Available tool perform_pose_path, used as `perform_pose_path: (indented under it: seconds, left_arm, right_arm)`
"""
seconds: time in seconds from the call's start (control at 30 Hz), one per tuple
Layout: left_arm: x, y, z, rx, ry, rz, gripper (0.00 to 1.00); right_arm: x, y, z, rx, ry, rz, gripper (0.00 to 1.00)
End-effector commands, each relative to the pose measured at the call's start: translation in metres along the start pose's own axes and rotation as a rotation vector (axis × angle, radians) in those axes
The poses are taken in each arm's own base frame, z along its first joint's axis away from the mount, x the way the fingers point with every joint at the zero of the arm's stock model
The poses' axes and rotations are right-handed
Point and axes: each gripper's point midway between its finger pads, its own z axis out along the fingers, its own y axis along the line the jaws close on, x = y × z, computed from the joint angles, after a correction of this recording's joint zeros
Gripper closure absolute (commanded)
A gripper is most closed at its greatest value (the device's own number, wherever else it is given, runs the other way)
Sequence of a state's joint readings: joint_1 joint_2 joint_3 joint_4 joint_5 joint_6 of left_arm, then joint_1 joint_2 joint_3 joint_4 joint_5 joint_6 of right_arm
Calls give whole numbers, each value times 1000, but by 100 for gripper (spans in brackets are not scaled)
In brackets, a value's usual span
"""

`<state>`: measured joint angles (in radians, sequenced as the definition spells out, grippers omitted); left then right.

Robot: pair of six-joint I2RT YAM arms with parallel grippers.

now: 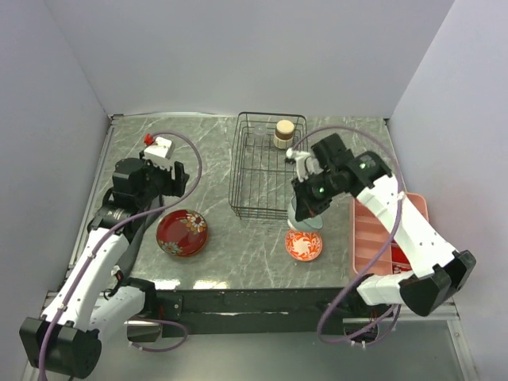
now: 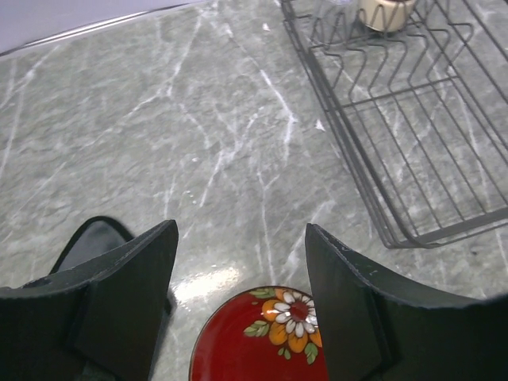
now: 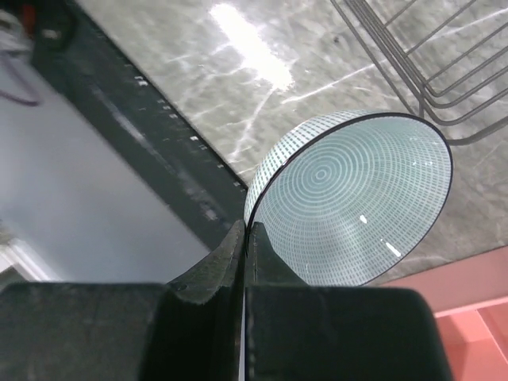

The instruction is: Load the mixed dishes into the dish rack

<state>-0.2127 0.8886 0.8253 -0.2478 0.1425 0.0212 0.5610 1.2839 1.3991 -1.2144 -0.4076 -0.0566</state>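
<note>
Right end effector [image 3: 244, 235] clamped on pale mint-green bowl [image 3: 357, 198] rim.
Left end effector [image 2: 242, 266] open — glossy red floral bowl [image 2: 266, 337] nearby, partly cut off by frame edge.

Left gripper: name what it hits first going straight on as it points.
Probably the back wall, beyond the open left gripper's fingers; depth is unclear, so it may meet the table just before it instead.
</note>
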Motion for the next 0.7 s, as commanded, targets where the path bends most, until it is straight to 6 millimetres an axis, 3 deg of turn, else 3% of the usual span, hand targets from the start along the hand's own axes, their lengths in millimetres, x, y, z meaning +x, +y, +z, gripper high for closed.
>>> perform_pose_path:
  seconds: [0.0,0.07,0.1,0.17,0.2,0.3,0.37,0.47,0.5,0.53,0.6,0.67]
  left_arm:
    - [-31,-11,9,76,-69,-2,29]
    - [-30,-4,22,46,-67,-4,29]
    - [-29,0,27,18,-64,-47,29]
    - [-20,9,43,-9,-23,-79,29]
    - [-21,12,48,-14,-14,-81,30]
    - [-1,21,72,-28,65,-65,36]
    - [14,18,86,0,118,-64,43]
    - [17,9,100,61,146,-89,92]
    - [11,6,103,78,145,-97,99]
    - [18,-1,110,108,176,-114,99]
    - [8,-9,116,146,180,-118,99]
    - [15,-20,127,166,214,-149,99]
  right_arm:
    - [-40,1,-33,-133,-65,-8,100]
    - [-74,-3,-44,-164,-149,-49,100]
    - [-106,-3,-51,-224,-231,-68,100]
    - [-134,1,-54,-309,-304,-70,100]
    - [-157,-1,-51,-355,-368,-101,100]
    - [-191,-9,-35,-432,-480,-147,100]
    - [-203,-12,-32,-510,-518,-92,100]
    - [-221,-25,-16,-581,-568,7,100]
    - [-229,-33,-9,-590,-608,0,100]
    - [-232,-37,-8,-614,-613,98,100]
    - [-238,-48,-7,-624,-749,124,100]
    - [-244,-58,-4,-600,-802,275,100]
